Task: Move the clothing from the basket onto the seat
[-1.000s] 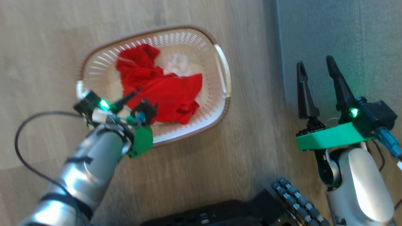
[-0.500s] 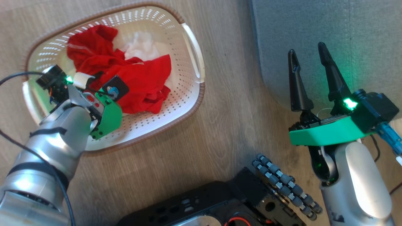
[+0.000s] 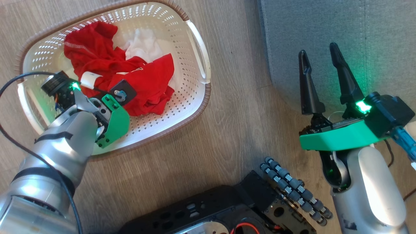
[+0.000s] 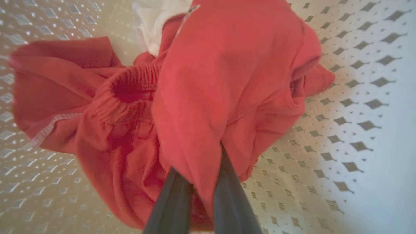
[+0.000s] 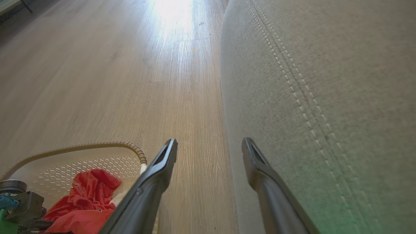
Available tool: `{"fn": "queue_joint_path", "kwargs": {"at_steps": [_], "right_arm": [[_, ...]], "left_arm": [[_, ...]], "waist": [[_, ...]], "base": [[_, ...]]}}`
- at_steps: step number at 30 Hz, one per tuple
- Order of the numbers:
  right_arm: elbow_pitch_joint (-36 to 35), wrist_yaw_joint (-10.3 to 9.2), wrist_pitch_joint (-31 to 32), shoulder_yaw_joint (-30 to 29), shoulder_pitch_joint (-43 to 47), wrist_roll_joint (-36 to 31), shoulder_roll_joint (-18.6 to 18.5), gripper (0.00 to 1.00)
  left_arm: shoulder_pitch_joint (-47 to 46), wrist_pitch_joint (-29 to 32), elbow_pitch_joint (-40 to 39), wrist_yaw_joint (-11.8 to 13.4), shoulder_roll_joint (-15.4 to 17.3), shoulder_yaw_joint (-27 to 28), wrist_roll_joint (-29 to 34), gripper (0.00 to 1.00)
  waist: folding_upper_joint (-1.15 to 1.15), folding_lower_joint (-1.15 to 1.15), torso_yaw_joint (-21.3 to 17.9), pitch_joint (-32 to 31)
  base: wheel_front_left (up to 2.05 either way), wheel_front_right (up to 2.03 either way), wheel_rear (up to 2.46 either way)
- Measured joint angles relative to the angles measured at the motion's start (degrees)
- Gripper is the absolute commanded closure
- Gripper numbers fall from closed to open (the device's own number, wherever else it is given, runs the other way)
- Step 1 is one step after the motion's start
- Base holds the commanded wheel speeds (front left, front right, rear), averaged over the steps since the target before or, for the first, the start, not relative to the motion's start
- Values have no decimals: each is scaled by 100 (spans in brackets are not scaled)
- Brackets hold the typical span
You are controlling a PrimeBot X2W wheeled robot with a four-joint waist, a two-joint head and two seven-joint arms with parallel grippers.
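Head view: the basket stands on the wooden floor at the far left and the seat at the far right, well apart with bare boards between them.
Clothing: the clothing lies bunched inside the basket. Red pieces are on top, and a white piece at the far side is half buried under them. I cannot tell how many red garments there are.
Left gripper: the left gripper reaches down into the basket. In the head view its fingers are hidden behind its own wrist and green housing.
Left fingers: in the left wrist view the two dark fingers stand close together, clamped on a fold of the red clothing. Draped cloth covers their tips.
Right gripper: the right gripper hovers over the near left edge of the seat, its fingers well apart with nothing between them.
Seat edges: the seat is cut off at the top and right of the head view. Its pale stitched seam runs along it in the right wrist view.
Basket edges: the near left rim is hidden behind the left forearm. One corner, with red cloth in it, sits at the lower left of the right wrist view.
Sharpness: the left wrist view is sharp enough for the fabric's detail to be made out.
Robot base: the robot base is dark, at the near edge, and cut off by the frame.
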Motion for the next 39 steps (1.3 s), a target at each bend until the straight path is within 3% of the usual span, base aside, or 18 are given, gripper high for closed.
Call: {"fn": "queue_joint_path", "kwargs": {"at_steps": [8, 18, 34, 39], "right_arm": [[146, 1, 0, 77, -253, 33, 0, 0], [541, 1, 0, -5, -194, -152, -1, 0], [1091, 1, 0, -100, 317, -416, -4, 0], [1173, 1, 0, -126, 565, -422, -5, 0]], "left_arm": [[35, -203, 35, -33, -29, 29, -271, 100], [667, -359, 1, 79, -405, 353, -893, 100], [2179, -366, -2683, 599, -391, 1382, -1760, 100], [2567, -366, -3466, 654, -412, 1757, -1881, 100]], "waist": [[0, 1, 55, -237], [0, 0, 361, -1190], [1, 0, 967, -3103], [1, -1, 1122, -3559]], "base": [[0, 0, 0], [0, 0, 0], [0, 0, 0], [0, 0, 0]]}}
